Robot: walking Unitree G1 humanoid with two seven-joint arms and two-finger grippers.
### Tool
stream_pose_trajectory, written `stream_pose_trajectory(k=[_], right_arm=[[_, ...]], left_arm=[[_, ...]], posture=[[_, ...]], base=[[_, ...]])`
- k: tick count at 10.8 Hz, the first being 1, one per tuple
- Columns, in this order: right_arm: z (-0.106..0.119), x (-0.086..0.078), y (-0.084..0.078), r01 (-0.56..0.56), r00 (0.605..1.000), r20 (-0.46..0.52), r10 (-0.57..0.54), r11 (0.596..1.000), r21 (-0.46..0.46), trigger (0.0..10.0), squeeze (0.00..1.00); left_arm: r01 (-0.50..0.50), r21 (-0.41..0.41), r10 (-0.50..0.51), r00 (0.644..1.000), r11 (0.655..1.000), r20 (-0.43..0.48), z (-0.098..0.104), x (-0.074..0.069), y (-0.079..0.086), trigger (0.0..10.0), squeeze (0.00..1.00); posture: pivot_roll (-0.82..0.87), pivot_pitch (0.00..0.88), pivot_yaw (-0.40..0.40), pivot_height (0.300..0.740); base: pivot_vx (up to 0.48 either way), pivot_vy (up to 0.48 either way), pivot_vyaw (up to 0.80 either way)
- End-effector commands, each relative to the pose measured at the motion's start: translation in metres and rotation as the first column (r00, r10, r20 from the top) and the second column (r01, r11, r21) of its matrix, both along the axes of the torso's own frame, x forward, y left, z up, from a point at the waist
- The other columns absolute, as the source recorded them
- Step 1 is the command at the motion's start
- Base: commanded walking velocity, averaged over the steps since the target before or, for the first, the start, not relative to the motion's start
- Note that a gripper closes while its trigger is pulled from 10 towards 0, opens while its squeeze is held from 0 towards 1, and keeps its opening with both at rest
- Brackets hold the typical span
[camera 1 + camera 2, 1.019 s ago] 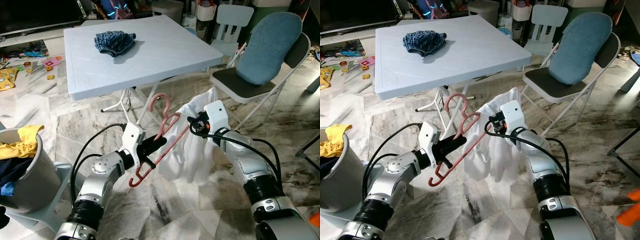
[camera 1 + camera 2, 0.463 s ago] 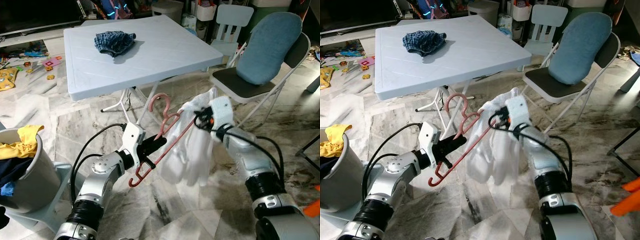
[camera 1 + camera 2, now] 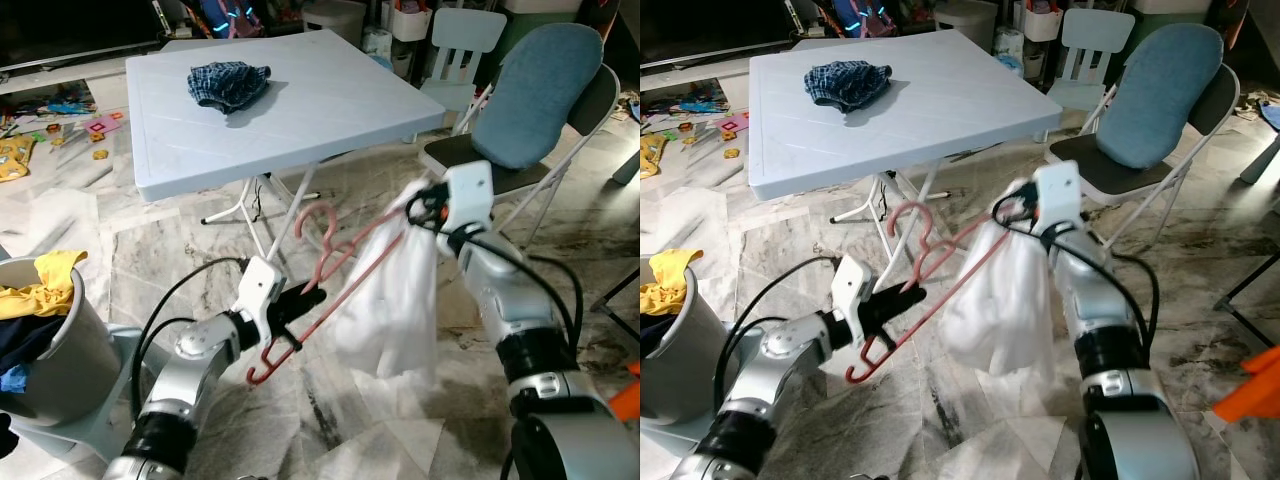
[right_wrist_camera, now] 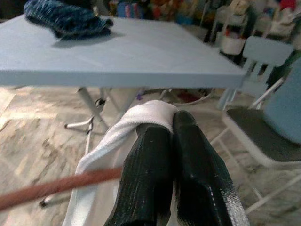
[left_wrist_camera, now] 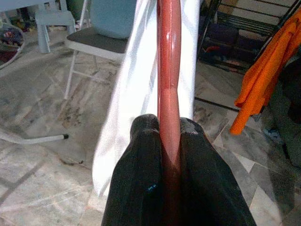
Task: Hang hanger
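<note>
Hanger [image 3: 318,268], pink plastic, is held in mid-air over the marble floor [image 3: 100,250], at 6 o'clock from the white surface [image 3: 270,100]. Your left claw [image 3: 292,302] is clamped on its shoulder near the hook; the left wrist view confirms both fingers [image 5: 141,188] pressed against the shoulder. Your right claw [image 3: 418,208] is pinched shut on the top fold of a white garment [image 3: 395,300] draped over the hanger's far end. The right wrist view shows the pinch closely; the head views show the cloth hanging free. A folding chair [image 3: 520,130] stands at 2 o'clock. No legible writing visible.
</note>
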State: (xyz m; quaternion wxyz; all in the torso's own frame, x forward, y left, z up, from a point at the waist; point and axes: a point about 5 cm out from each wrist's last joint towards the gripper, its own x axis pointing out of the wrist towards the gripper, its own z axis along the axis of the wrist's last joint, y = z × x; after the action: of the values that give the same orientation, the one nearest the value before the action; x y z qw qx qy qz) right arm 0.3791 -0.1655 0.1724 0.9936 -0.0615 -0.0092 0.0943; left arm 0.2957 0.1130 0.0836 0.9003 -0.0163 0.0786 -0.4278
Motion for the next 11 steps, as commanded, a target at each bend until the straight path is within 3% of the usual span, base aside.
stream_pose_trajectory(k=[1, 4, 8, 11], right_arm=[[0.013, 0.004, -0.004, 0.033, 0.998, 0.050, -0.034, 0.999, 0.011, 0.0, 0.00], [0.013, 0.007, -0.014, 0.119, 0.991, 0.058, -0.118, 0.993, -0.018, 0.0, 0.00], [0.000, 0.008, -0.033, 0.271, 0.962, 0.024, -0.271, 0.947, -0.173, 0.0, 0.00], [-0.004, 0.009, -0.039, 0.313, 0.949, 0.010, -0.316, 0.933, -0.179, 0.0, 0.00]], left_arm=[[0.014, 0.011, -0.014, 0.999, 1.000, 0.042, 0.009, 0.000, 0.002, 0.0, 0.00], [0.070, 0.071, -0.074, 0.996, 0.995, 0.056, 0.008, -0.016, 0.008, 0.0, 0.00], [0.063, 0.116, -0.072, 0.995, 0.991, 0.069, 0.010, -0.033, 0.020, 0.0, 0.00], [0.056, 0.124, -0.064, 0.996, 0.991, 0.059, 0.012, -0.042, 0.025, 0.0, 0.00]], posture=[[-0.19, 0.000, -0.002, 0.740], [-0.17, 0.000, -0.005, 0.740], [-0.16, 0.000, -0.009, 0.740], [-0.15, 0.000, -0.007, 0.740]], base=[[0.000, 0.000, 0.00], [0.000, 0.000, 0.00], [0.000, 0.000, 0.00], [0.000, 0.000, 0.00]])
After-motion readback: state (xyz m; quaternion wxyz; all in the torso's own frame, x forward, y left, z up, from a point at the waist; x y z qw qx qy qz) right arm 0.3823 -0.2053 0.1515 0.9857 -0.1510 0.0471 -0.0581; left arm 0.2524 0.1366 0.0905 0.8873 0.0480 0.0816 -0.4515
